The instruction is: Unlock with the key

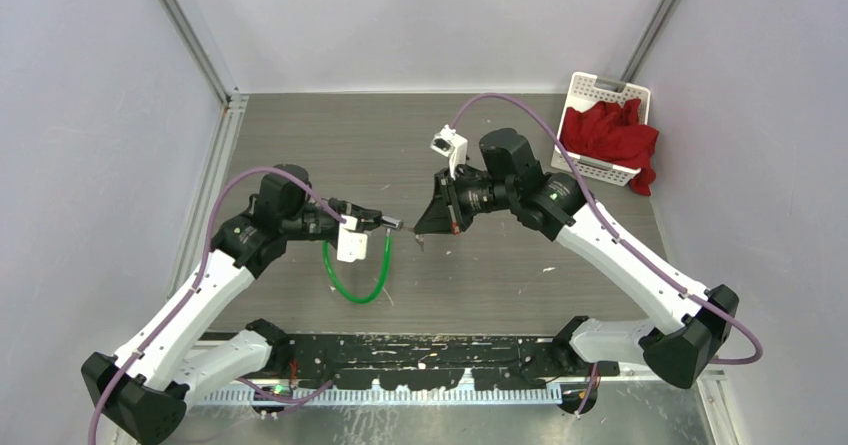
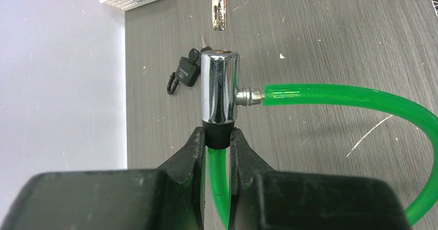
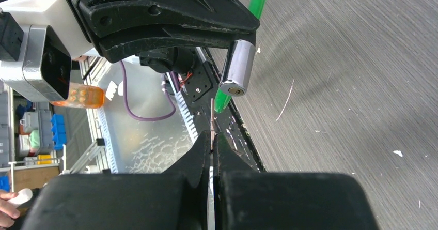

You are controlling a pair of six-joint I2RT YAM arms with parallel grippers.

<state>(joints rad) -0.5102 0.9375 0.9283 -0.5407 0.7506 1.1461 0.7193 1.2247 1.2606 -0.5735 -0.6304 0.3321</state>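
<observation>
My left gripper [image 1: 372, 223] is shut on the black base of a chrome lock cylinder [image 2: 219, 88] and holds it above the table, keyhole end toward the right arm. A green cable [image 2: 351, 98] runs from the cylinder's side and loops back between my left fingers [image 2: 192, 152]. My right gripper [image 3: 212, 137] is shut on a thin metal key [image 3: 212, 119], seen edge-on. The key's tip points at the cylinder's keyhole face [image 3: 233, 90], a little short of it and to one side. The key also shows in the left wrist view [image 2: 219, 8], just beyond the cylinder's end.
A small black padlock [image 2: 183, 74] with its own key lies on the table beyond the cylinder. A white basket [image 1: 592, 170] with a red cloth [image 1: 610, 135] stands at the back right. The green cable loop [image 1: 355, 287] sticks out sideways from my left gripper, toward the front.
</observation>
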